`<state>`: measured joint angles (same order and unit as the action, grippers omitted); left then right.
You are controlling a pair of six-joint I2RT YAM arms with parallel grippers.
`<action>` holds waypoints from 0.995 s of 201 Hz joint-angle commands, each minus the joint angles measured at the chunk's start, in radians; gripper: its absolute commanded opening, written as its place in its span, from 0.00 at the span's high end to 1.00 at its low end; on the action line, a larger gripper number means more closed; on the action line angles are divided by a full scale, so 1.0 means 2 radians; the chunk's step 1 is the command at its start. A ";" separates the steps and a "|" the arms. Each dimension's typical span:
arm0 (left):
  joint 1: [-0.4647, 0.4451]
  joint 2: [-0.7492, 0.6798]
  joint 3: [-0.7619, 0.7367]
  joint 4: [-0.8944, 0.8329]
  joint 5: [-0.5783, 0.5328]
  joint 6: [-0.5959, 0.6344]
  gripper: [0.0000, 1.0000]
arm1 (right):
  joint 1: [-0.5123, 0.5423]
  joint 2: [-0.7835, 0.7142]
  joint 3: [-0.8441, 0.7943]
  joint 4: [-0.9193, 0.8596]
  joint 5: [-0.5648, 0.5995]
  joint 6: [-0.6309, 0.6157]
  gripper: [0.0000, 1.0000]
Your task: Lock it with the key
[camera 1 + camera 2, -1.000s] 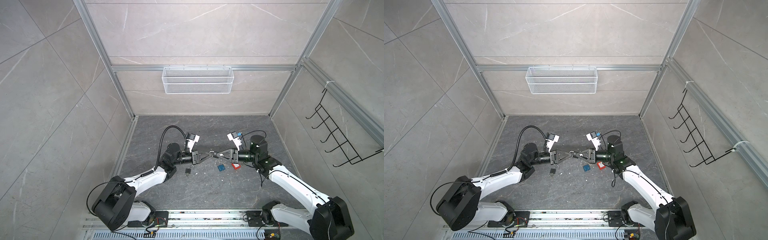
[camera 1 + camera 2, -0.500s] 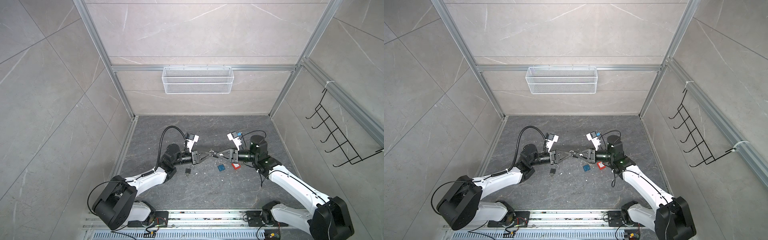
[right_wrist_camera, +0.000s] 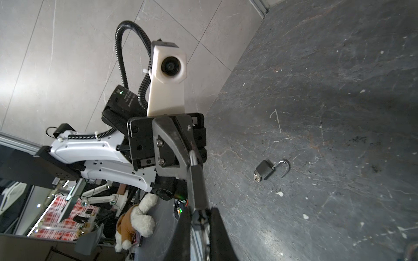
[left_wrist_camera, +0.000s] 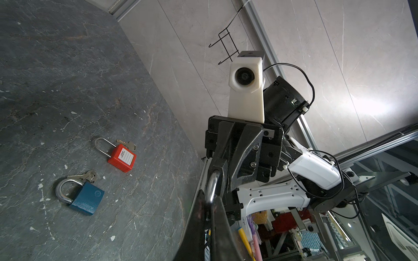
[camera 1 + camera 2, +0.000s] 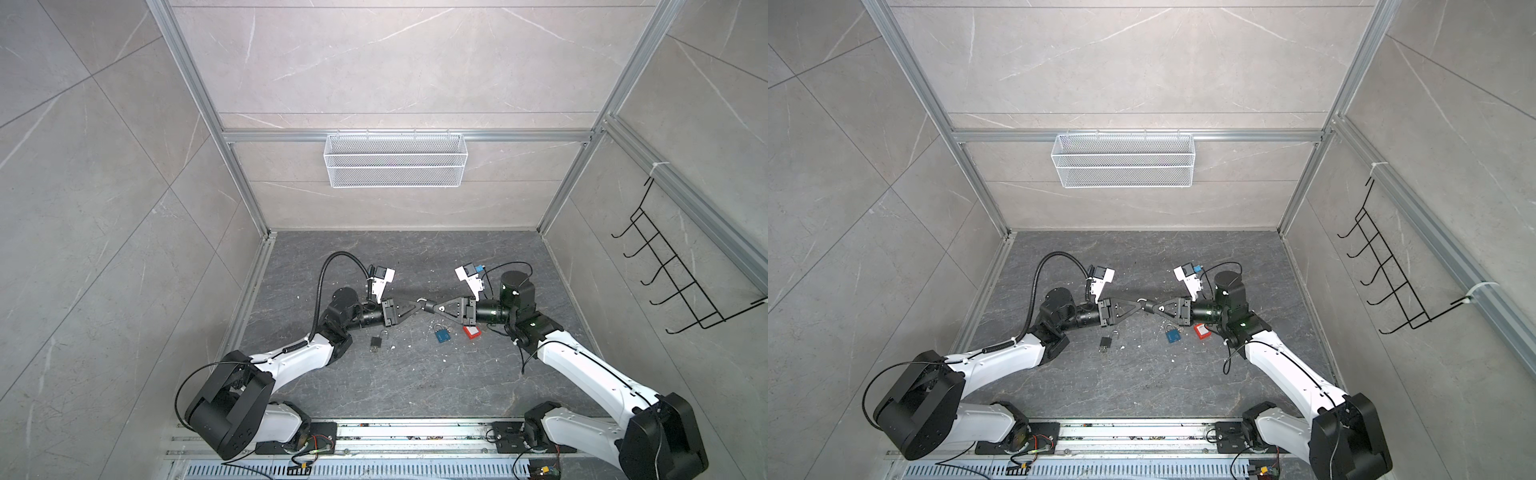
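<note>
A dark padlock [image 3: 197,187] hangs in the air between my two grippers, mid-floor in both top views. My left gripper [image 5: 420,306] [image 4: 209,203] is shut on its silver shackle [image 4: 211,187] [image 5: 1142,300]. My right gripper [image 5: 432,309] [image 3: 200,214] meets it head-on from the other side. It is shut on the far end of the lock body, where the metal of the key [image 3: 200,218] shows between its fingers. The keyhole itself is hidden by the fingers.
On the floor under the grippers lie a blue padlock [image 5: 442,334] [image 4: 87,198] with keys, a red padlock [image 5: 472,332] [image 4: 122,158] with a key, and a small black padlock [image 5: 377,341] [image 3: 264,169] with its shackle open. A wire basket [image 5: 395,160] hangs on the back wall.
</note>
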<state>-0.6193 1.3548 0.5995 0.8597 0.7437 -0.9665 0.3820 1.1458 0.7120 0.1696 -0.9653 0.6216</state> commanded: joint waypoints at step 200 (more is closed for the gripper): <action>-0.025 0.056 0.069 0.053 0.101 -0.006 0.91 | 0.000 0.002 0.012 -0.003 -0.039 -0.003 1.00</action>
<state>-0.6605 1.4670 0.7017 0.9089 0.9146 -0.9791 0.3809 1.1461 0.7105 0.1722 -1.0401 0.6346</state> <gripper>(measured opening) 0.162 0.134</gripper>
